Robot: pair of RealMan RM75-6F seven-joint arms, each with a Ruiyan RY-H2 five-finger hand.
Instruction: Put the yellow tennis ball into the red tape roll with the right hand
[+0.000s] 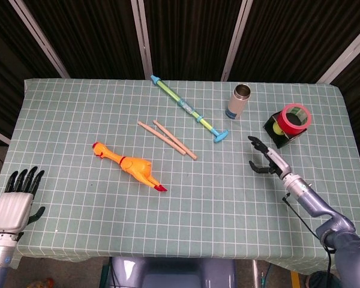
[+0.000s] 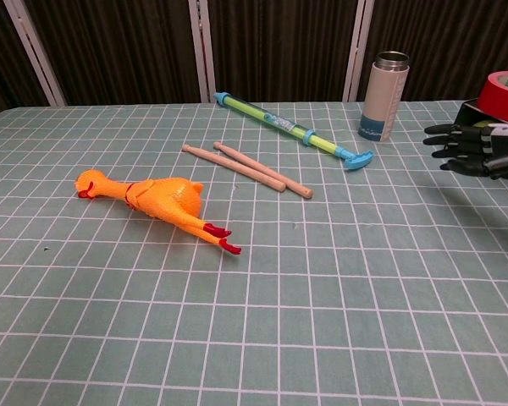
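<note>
Ball (image 1: 279, 128) sits in the black box beside the tape roll (image 1: 295, 116) at right of frame, right hand (image 1: 264, 159) released and empty below-left, so back straight off without clipping the roll.

Even, bright overhead light on the checked tablecloth (image 1: 186, 204), background beyond it dark; shadows short and soft, faint one under the rubber chicken (image 2: 157, 199) and under the right hand (image 2: 474, 152) in chest view. Both views sharp, no glare or motion blur, straight table edges bow slightly in head view
</note>
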